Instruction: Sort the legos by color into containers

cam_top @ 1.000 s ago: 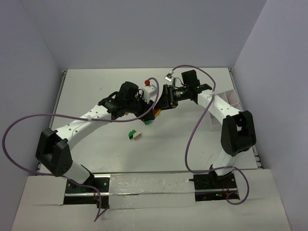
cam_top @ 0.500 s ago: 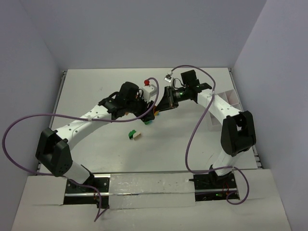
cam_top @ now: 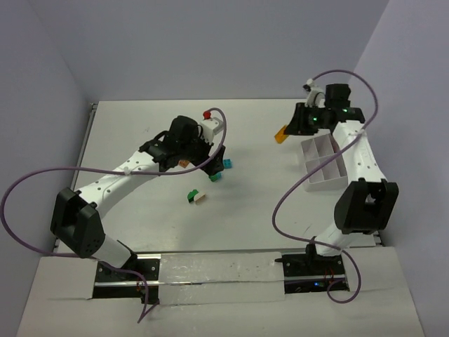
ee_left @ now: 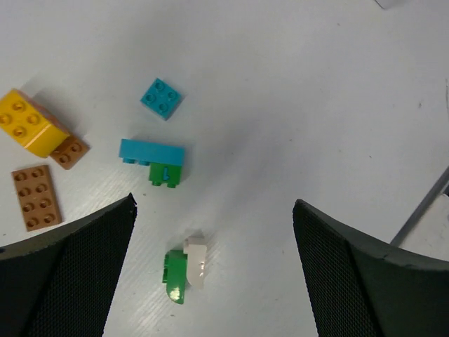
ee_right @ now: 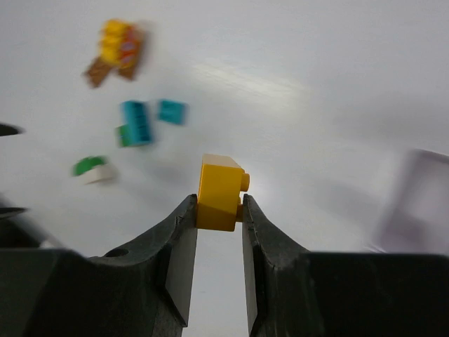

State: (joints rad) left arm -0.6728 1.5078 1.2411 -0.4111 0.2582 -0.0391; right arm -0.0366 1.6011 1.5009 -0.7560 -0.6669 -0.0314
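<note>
Right gripper [ee_right: 219, 210], pinching an orange brick [ee_right: 220, 188], has swung seemingly beside the tray [cam_top: 323, 162]; left gripper [ee_left: 214, 203] spread.

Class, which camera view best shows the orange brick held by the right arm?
Right wrist: the brick sits at the centre, clamped between the jaws, with a stud visible. The top view shows it only as an orange speck. The left wrist view does not show it.

Left arm [cam_top: 119, 175] reaches forward and inward, left jaws spread wide, facing down. Right arm [cam_top: 358, 158] stretches far forward, right jaws pinching a yellow brick [ee_right: 219, 191].
</note>
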